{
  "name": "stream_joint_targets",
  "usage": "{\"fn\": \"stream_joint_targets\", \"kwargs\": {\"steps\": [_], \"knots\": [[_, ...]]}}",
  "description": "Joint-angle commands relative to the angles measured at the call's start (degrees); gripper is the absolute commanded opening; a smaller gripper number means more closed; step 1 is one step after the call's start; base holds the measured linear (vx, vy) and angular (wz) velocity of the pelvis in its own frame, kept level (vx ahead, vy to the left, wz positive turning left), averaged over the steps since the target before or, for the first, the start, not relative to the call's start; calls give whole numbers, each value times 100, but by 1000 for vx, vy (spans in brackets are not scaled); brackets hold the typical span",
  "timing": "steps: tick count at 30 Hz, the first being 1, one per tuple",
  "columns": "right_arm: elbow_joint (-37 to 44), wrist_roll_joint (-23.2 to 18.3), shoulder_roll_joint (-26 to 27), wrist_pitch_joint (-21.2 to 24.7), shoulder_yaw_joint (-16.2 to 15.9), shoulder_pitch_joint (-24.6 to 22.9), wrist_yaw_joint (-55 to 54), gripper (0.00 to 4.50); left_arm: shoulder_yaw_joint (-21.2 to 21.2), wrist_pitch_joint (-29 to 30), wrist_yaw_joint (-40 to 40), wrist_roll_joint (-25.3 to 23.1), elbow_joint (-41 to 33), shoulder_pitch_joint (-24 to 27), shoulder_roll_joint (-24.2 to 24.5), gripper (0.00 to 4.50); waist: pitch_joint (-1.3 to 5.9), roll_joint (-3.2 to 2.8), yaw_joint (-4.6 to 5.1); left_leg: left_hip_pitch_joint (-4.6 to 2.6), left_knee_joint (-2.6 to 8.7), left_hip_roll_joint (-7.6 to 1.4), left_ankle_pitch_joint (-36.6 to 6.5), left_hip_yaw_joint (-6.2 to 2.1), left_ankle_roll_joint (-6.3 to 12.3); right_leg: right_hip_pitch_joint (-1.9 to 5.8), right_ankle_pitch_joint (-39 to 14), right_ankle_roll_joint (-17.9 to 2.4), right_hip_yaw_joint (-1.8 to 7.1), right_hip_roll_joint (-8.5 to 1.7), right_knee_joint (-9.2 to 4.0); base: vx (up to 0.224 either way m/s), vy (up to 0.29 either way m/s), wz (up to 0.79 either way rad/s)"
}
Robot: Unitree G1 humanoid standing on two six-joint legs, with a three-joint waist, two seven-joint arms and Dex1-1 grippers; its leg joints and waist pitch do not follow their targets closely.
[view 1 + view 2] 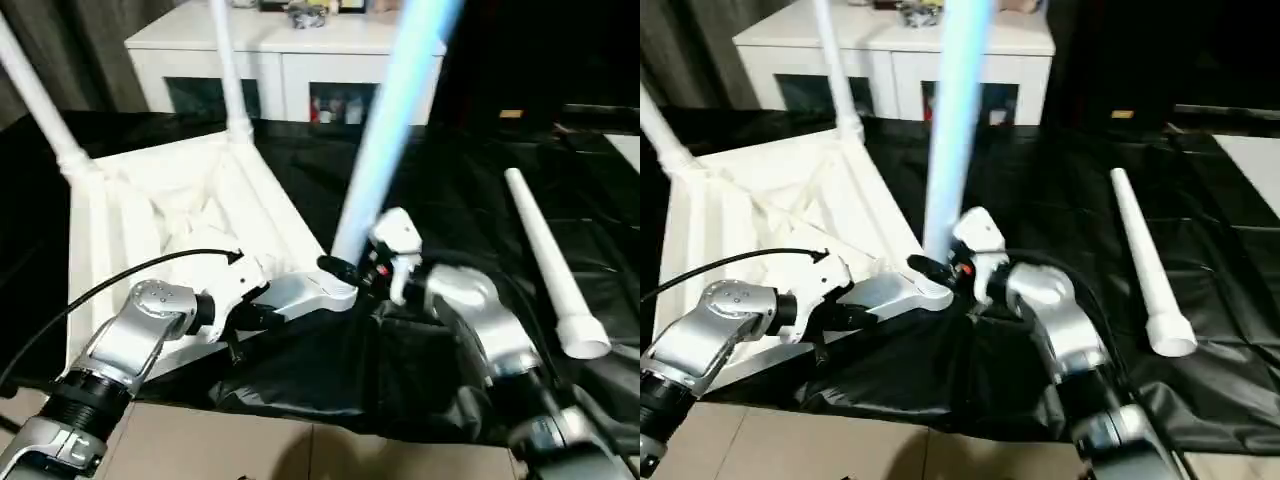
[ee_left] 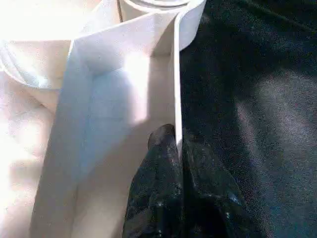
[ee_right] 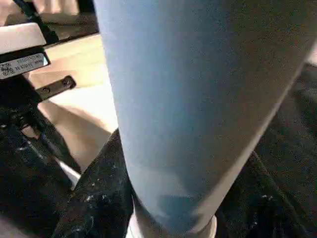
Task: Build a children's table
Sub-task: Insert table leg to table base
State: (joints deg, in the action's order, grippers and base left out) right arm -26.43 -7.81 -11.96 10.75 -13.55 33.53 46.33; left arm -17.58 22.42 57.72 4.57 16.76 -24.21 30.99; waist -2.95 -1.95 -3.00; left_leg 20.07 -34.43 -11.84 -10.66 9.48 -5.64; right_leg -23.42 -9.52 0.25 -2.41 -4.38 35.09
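Head views: The table top [image 1: 170, 215] is laid upside down on the black cover [image 1: 450, 190], ribbed underside facing up. Two legs are seated upright in the far corner sockets: one leg [image 1: 40, 100] at the far left corner, another leg [image 1: 227, 65] at the far right corner. A third leg [image 1: 385, 130] is held nearly upright at the near right corner of the top, its lower end between the black fingers of the right gripper [image 1: 345, 268]. The left gripper [image 1: 345, 290] is extended along the near right edge of the top, just beside the right gripper. The fourth leg [image 1: 548, 262] is lying flat on the cover, well apart to the right, its wide end nearest the robot. A white cabinet [image 1: 280, 60] with glass doors is seen behind the work table.

Left wrist view: The thin side wall [image 2: 176, 89] of the top is pinched between the two fingers [image 2: 158, 188] of the left gripper; the gap is narrow, equal to the wall. A rounded corner socket [image 2: 190, 25] is seen at the end of that wall, with the cover beside it.

Right wrist view: The third leg [image 3: 198, 99] is clasped by the right gripper, one black finger [image 3: 94, 198] on each side of it. The top's rim [image 3: 84, 54] is visible behind it.
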Motion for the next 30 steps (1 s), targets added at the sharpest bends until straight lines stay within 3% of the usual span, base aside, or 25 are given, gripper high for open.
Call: {"fn": "stream_joint_targets", "kwargs": {"steps": [1, 2, 6, 8, 14, 22, 30], "knots": [[-536, 295, -39, 543, -344, -52, 214, 185, 29, -50, 99, 28, -124, -17, -24, 0, 292, 30, 23, -19, 504, -29, -2280, -25, -42, 172, -2860, -835, 157, -249, -550, 0, 0, 0], [-604, 317, -52, 613, -408, 18, 318, 185, 28, -51, 95, 24, -128, -13, -26, 0, 293, 4, 18, -30, 503, -30, -2288, -30, -48, 161, -2867, -842, 159, -254, -540, 0, 0, 0], [-967, 398, -71, 769, -610, 289, 679, 185, 52, -44, 66, 28, -145, 6, -20, 0, 312, 32, 22, -26, 518, -48, -2304, -35, -82, 172, -2595, -924, 160, -242, -509, 0, 0, 0], [-1215, 415, -20, 780, -579, 395, 647, 185, 62, -50, 67, 35, -143, 14, -3, 0, 307, 45, 33, -20, 521, -46, -2381, -32, -93, 169, -2581, -971, 159, -250, -508, 0, 0, 0], [-1747, 403, 88, 778, -431, 465, 645, 185, 79, -50, 78, 37, -154, 26, 8, 0, 294, 56, 54, -56, 520, -39, -2591, -45, -113, 134, -3086, -803, 145, -264, -577, 0, 0, 0], [-2215, 494, 85, 351, -289, 319, 409, 185, 106, -55, 105, 40, -159, 25, 40, 0, 301, 18, 103, -68, 542, -44, -2859, -77, -144, 107, -3161, -764, 131, -258, -600, 0, 0, 0], [-2224, 480, 168, 273, -208, 266, 325, 185, 112, -65, 156, 30, -124, 4, 62, 0, 291, 8, 134, -94, 552, -38, -3148, -106, -148, 72, -3424, -655, 101, -248, -650, 0, 0, 0]]}}
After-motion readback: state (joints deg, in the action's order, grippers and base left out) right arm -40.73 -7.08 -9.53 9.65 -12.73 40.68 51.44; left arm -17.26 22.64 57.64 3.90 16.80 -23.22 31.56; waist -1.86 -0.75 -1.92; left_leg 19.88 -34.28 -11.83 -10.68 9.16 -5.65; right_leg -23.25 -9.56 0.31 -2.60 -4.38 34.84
